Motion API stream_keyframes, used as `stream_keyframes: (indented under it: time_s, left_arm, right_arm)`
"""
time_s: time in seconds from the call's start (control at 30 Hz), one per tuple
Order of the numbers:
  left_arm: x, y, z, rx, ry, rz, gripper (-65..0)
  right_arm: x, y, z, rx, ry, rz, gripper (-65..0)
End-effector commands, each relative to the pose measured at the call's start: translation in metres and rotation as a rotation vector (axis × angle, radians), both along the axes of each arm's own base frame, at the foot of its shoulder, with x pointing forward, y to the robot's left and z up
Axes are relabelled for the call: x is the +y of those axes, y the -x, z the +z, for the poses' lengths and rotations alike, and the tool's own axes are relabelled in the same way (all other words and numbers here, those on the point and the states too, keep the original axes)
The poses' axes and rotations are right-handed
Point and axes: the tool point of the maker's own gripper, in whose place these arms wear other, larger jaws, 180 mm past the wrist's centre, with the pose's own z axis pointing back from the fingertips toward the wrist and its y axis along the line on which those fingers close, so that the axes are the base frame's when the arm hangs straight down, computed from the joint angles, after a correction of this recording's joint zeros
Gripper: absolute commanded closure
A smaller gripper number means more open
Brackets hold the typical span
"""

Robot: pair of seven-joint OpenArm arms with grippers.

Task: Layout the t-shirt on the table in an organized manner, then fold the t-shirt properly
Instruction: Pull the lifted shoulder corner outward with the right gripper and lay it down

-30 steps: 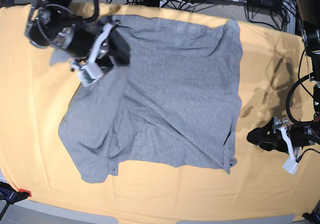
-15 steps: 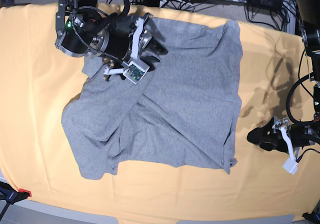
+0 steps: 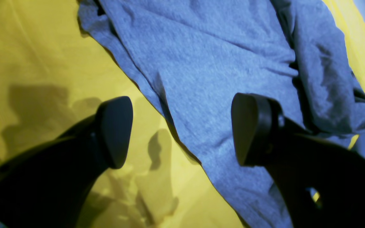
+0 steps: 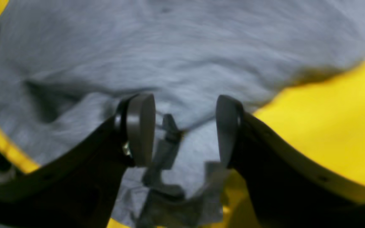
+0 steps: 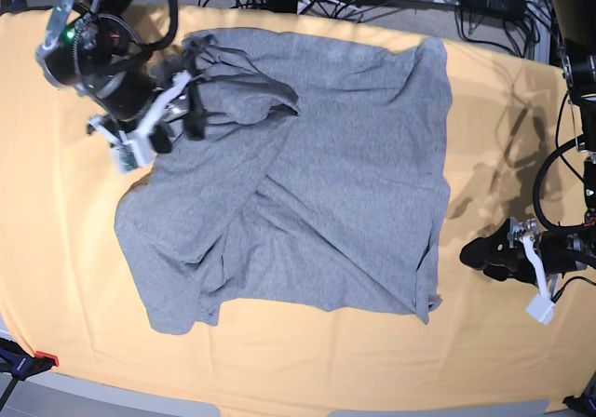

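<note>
The right gripper [image 5: 182, 110], jaws parted and empty, hovers over the t-shirt's [image 5: 307, 184] bunched far-left corner, while the open-jawed left gripper [image 5: 480, 254] sits beside its opposite edge

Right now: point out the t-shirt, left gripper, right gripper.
t-shirt [image 5: 345, 184], base view, middle of the body.
left gripper [image 3: 179, 129], left wrist view, midway between open fingertips.
right gripper [image 4: 185, 129], right wrist view, midway between open fingertips.

Bare table [image 5: 56, 212] around t-shirt [image 5: 326, 184]
</note>
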Motion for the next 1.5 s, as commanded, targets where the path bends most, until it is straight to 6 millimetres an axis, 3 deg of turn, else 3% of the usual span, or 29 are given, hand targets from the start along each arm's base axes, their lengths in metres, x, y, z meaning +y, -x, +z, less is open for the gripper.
stream_keyframes:
  time_s: [0.0,0.07,0.2,0.3,0.47,0.67,0.83,0.9,1.0,1.13,1.27,1.47]
  left_arm:
    - [0.004,-0.009,0.025,-0.068,0.015,0.01,-49.4]
    - [0.004,-0.009,0.025,-0.069,0.016,0.01,-49.4]
    - [0.004,-0.009,0.025,-0.068,0.015,0.01,-49.4]
    - [0.004,-0.009,0.025,-0.068,0.015,0.01,-49.4]
    - [0.004,-0.009,0.025,-0.068,0.015,0.01,-49.4]
    - [0.004,-0.009,0.025,-0.068,0.015,0.01,-49.4]
    - [0.004,-0.009,0.025,-0.068,0.015,0.01,-49.4]
    - [0.004,-0.009,0.025,-0.068,0.016,0.009,-49.4]
    - [0.003,-0.009,0.025,-0.068,0.018,0.008,-49.4]
    - [0.003,-0.009,0.025,-0.068,0.017,0.009,-49.4]
    - [0.003,-0.009,0.025,-0.068,0.017,0.008,-49.4]
    - [0.003,-0.009,0.025,-0.068,0.017,0.008,-49.4]
  right_arm:
    - [-0.003,-0.003,0.007,-0.031,-0.019,-0.018,-33.0]
    - [-0.004,-0.001,0.006,-0.022,-0.078,-0.028,-33.0]
    - [0.015,0.002,0.002,-0.01,-0.21,0.041,-33.0]
    - [0.018,0.001,-0.012,0.025,-0.251,0.048,-33.0]
    - [0.003,-0.005,-0.045,0.122,-0.22,-0.018,-33.0]
    - [0.023,-0.007,-0.029,0.071,-0.35,0.05,-33.0]
    - [0.018,-0.006,-0.04,0.103,-0.299,0.007,-31.9]
    - [0.025,-0.007,-0.037,0.078,-0.31,0.034,-24.0]
    - [0.032,-0.009,-0.031,0.028,-0.312,0.078,-2.3]
    - [0.033,-0.017,-0.023,-0.02,-0.279,0.12,0.0]
    - [0.017,-0.03,-0.009,-0.07,-0.227,0.089,0.0]
    - [-0.049,-0.037,0.007,-0.13,0.003,-0.068,0.0]
